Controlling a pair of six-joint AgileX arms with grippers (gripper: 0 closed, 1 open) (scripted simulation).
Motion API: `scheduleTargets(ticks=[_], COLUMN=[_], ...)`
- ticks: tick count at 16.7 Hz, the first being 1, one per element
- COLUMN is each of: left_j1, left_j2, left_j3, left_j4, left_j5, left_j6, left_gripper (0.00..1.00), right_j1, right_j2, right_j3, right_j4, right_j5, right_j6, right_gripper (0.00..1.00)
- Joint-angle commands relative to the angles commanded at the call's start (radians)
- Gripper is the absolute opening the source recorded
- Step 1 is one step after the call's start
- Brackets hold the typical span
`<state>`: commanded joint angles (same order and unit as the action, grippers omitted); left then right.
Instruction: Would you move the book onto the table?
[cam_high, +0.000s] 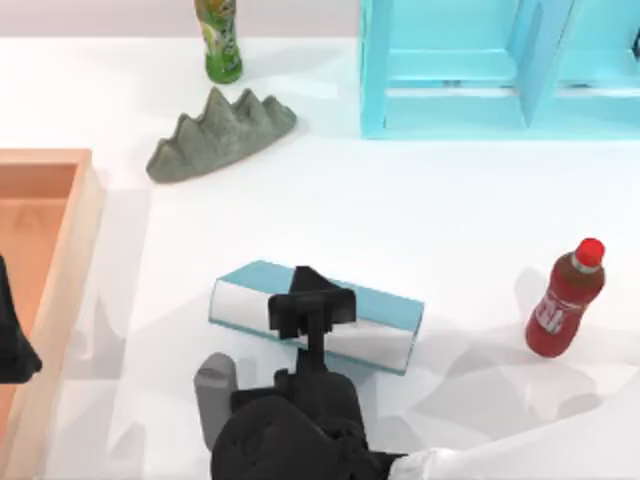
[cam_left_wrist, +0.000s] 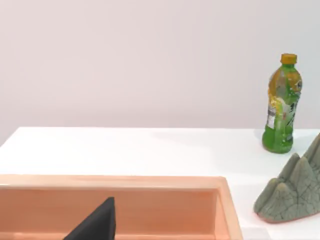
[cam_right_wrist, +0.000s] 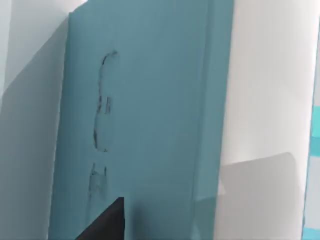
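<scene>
Your book (cam_high: 375, 305) is still held up on edge at about 6 o'clock, with the right gripper (cam_high: 312, 312) straddling it, apparently clasping it, so only laying it down and release remain

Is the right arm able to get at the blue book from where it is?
Probably yes. The right claw is already holding the book, with nothing between them. The left claw sits over the tray.
</scene>
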<state>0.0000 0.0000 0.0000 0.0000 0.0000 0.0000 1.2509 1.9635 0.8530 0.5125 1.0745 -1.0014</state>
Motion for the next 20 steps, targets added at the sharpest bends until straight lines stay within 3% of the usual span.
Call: scheduleTargets(ticks=[9, 13, 20], left_j1=[0.000, 0.000, 0.000], left_j2=[0.000, 0.000, 0.000], left_j3=[0.000, 0.000, 0.000], left_j4=[0.000, 0.000, 0.000], left_j5=[0.000, 0.000, 0.000], left_j6=[0.000, 0.000, 0.000], left_gripper=[1.00, 1.00, 1.00], right_j1=[0.019, 0.094, 0.296], right_j2=[0.011, 0.031, 0.043], right_j3=[0.013, 0.060, 0.176], right_j4=[-0.064, -0.291, -0.867], right_j5=[0.007, 0.036, 0.138], right_j6=[0.065, 0.260, 0.731], right_gripper=[1.00, 1.00, 1.00])
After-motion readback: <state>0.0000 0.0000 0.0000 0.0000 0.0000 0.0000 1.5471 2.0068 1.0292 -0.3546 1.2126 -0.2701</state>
